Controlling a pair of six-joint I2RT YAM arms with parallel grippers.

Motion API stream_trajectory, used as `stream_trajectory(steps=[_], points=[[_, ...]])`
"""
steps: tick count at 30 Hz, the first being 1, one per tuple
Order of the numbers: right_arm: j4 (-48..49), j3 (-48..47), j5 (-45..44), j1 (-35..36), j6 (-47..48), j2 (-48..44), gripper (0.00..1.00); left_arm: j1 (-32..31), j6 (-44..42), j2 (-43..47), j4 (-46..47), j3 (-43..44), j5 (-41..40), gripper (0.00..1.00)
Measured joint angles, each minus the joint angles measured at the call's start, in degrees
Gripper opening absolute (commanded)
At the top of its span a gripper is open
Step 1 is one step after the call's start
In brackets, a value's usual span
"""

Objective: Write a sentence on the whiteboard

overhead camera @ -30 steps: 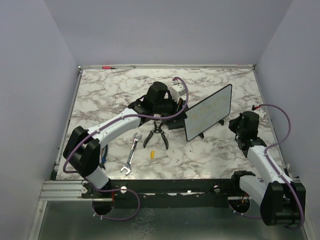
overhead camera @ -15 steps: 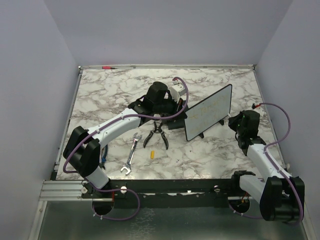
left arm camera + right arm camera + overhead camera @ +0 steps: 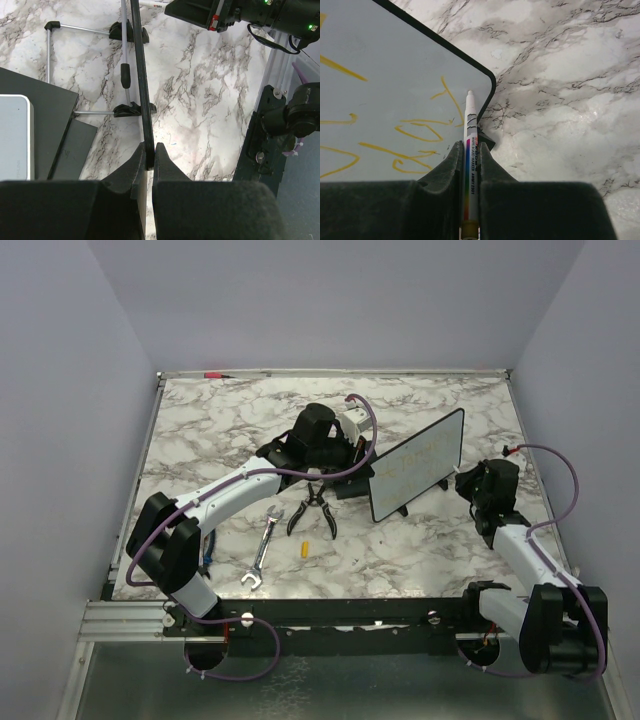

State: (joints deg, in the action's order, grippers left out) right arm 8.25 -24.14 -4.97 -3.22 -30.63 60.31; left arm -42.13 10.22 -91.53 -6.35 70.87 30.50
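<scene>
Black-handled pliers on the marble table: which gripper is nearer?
Left. The left gripper, clamping the black-framed whiteboard, sits just beyond the black-handled pliers; the right gripper, holding a white marker, is at the board's far right end.

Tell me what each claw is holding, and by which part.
The left claw is shut on the whiteboard, pinching the thin black frame at one side edge. The right claw is shut on a marker, gripping its barrel, tip free.

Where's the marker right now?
Right wrist view: the marker is clamped in the right claw, its tip at the board near a rounded corner, beside the yellow writing.
</scene>
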Motion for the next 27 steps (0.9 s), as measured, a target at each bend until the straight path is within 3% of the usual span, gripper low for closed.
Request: stream_trajectory(steps=[27], points=[[0.8, 0.0, 0.3, -0.6, 0.0, 0.5, 0.01, 0.0, 0.0, 0.0, 0.0, 0.0, 0.0, 0.00]])
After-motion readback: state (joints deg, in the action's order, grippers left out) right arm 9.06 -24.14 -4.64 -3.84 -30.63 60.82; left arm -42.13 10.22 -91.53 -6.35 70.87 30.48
